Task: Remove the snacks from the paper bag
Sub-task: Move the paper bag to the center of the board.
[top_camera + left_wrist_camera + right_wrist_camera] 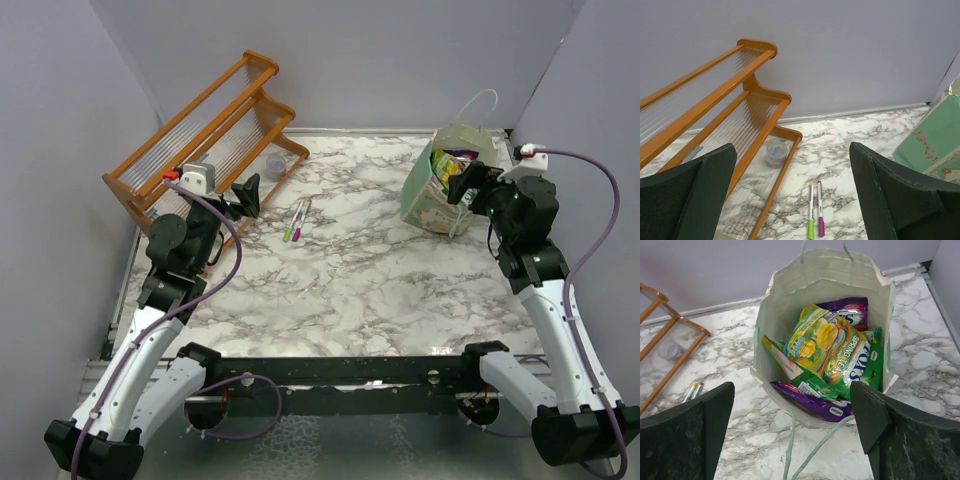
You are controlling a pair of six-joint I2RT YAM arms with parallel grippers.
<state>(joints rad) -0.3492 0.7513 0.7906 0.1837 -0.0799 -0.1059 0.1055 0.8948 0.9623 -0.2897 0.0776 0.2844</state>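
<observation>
the right gripper [791, 390] is spread wide and grasps nothing, its two dark fingers [690, 435] hanging just in front of the mouth of the paper bag [825, 270]. the bag's opening faces the fingers and sits centred in the gap between them, a little beyond the tips; whether a tip touches the rim cannot be told. the snacks [835, 347] all lie inside the bag: a yellow-green packet on top, a green one lettered "spring tea" beside it toward the right finger, and purple packets at the back and along the near lip, closest to the fingers. a pale string handle [790, 450] trails from the near lip down between the fingers

the left gripper [792, 147] is likewise released and empty, well apart from the bag, which shows only as a green corner beyond its right finger. ahead of it, between the fingers, two pens [815, 210] lie side by side on the marble table [865, 130]. beyond the left finger stands the orange wooden rack [755, 85], with a small clear cup [776, 150] at its foot
</observation>
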